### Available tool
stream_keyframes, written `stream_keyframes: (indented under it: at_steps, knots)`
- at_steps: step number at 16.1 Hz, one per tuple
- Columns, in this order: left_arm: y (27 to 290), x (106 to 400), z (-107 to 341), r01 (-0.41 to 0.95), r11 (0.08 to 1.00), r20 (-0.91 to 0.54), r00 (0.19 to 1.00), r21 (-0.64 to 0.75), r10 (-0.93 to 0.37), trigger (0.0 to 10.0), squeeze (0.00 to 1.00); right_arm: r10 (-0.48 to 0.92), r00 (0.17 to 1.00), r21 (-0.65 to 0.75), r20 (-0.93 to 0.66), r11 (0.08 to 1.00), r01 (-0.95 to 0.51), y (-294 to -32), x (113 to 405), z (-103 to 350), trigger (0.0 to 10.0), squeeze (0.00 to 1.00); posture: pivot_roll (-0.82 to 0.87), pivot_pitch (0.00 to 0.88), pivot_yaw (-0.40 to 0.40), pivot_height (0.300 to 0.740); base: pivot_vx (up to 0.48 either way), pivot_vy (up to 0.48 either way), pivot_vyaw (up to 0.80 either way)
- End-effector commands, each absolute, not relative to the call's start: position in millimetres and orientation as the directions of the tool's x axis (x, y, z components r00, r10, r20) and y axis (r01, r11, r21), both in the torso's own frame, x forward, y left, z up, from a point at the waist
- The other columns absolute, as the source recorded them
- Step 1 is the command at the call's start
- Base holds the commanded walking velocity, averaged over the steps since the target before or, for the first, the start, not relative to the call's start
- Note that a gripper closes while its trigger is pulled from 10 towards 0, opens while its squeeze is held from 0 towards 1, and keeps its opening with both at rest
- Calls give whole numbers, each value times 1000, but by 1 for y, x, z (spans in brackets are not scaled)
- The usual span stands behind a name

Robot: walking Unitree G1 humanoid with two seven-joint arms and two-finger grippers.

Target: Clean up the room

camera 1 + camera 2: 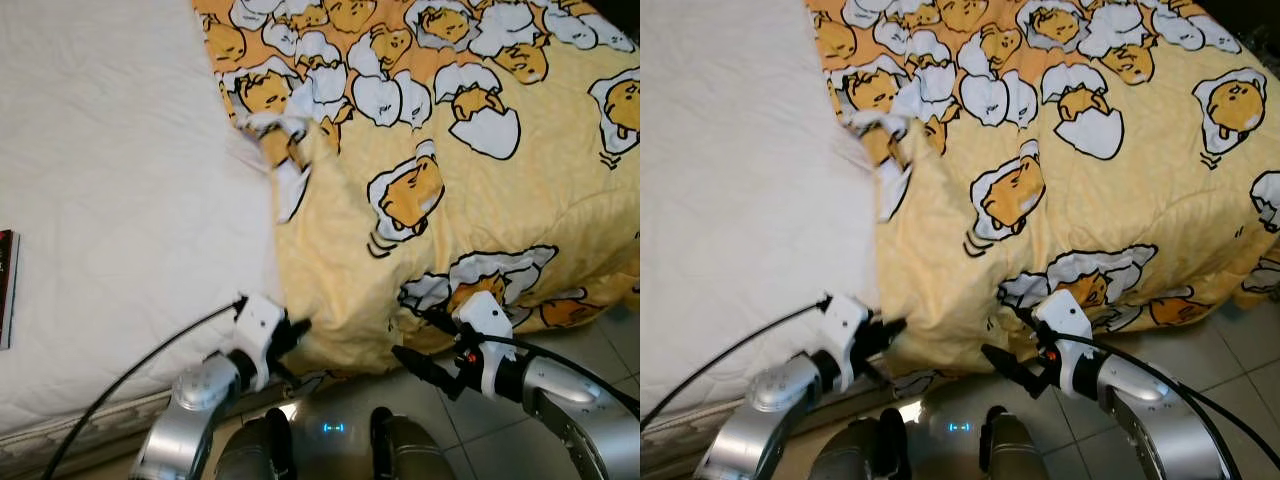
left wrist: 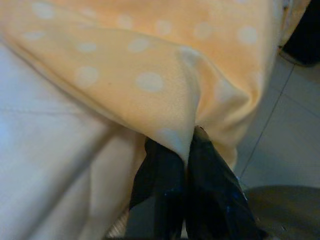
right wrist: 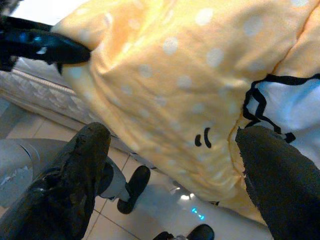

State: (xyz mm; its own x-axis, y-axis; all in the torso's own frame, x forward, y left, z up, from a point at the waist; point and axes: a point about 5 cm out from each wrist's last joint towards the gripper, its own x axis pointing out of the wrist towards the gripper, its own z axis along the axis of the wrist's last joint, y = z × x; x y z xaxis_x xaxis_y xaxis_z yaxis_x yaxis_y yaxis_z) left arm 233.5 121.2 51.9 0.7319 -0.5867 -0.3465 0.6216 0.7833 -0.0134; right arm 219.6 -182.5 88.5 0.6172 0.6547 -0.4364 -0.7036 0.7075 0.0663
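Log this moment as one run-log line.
left gripper: shut on yellow blanket corner at bed edge | right gripper: open, beside blanket's hanging edge | white mattress: uncovered on robot's left

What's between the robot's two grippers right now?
The yellow blanket's hanging edge lies between left gripper, shut on it, and open right gripper, seen in the left eye view.
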Motion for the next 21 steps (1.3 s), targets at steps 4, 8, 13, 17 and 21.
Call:
stream_keyframes:
  at_steps: [4, 8, 13, 17, 21]
  knots:
    - [138, 212, 59, 554, 830, -419, 768, 58, -484, 0, 0, 672, 603, 98, -430, 698, -709, -178, 215, 84, 10000, 0, -113, 271, 26, 740, 0, 0, 0]
    - [147, 197, 64, 533, 841, -456, 772, 87, -442, 0, 0, 680, 596, 113, -426, 694, -711, -173, 214, 80, 10000, 0, -82, 270, 32, 740, 0, 0, 0]
    - [136, 181, 58, 579, 812, -512, 720, 73, -468, 0, 0, 681, 598, 112, -424, 694, -711, -170, 215, 77, 10000, 0, -76, 250, 45, 740, 0, 0, 0]
    - [133, 172, 53, 596, 800, -545, 694, 68, -470, 0, 0, 681, 600, 105, -420, 694, -713, -170, 217, 77, 10000, 0, -71, 239, 39, 740, 0, 0, 0]
    - [129, 162, 47, 606, 794, -571, 669, 49, -476, 0, 0, 684, 593, 105, -424, 688, -718, -169, 218, 75, 10000, 0, -65, 233, 34, 740, 0, 0, 0]
